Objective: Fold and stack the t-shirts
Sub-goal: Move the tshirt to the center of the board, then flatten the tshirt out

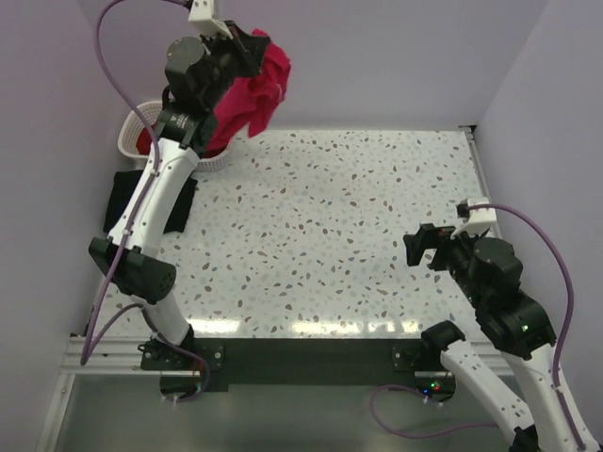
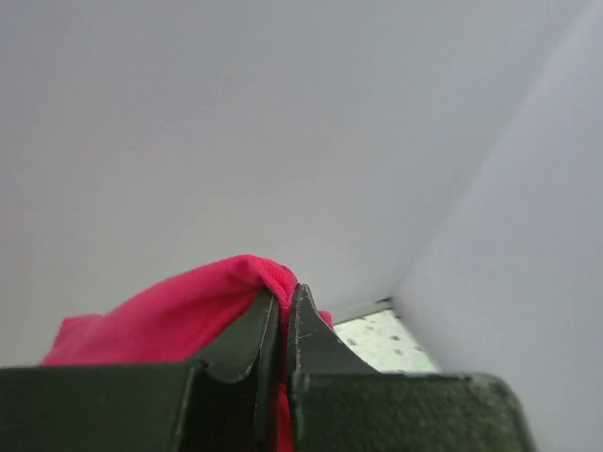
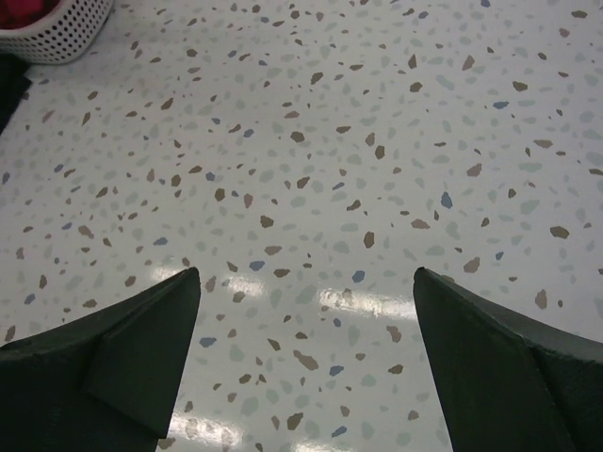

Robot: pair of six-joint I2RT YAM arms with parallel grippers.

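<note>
My left gripper (image 1: pixel 256 45) is raised high over the back left corner and is shut on a fold of the bright pinkish-red t-shirt (image 1: pixel 256 92), which hangs bunched below it. In the left wrist view the jaws (image 2: pixel 285 298) pinch the pink fabric (image 2: pixel 160 318). A black t-shirt (image 1: pixel 122 195) lies on the table at the left, partly hidden by the left arm. A darker red t-shirt (image 1: pixel 144 141) sits in the basket. My right gripper (image 1: pixel 426 247) is open and empty, well above the right of the table (image 3: pixel 306 273).
The white lattice basket (image 1: pixel 130 127) stands at the back left, under the hanging shirt; its rim shows in the right wrist view (image 3: pixel 68 38). The speckled table (image 1: pixel 358 207) has walls at the back and both sides.
</note>
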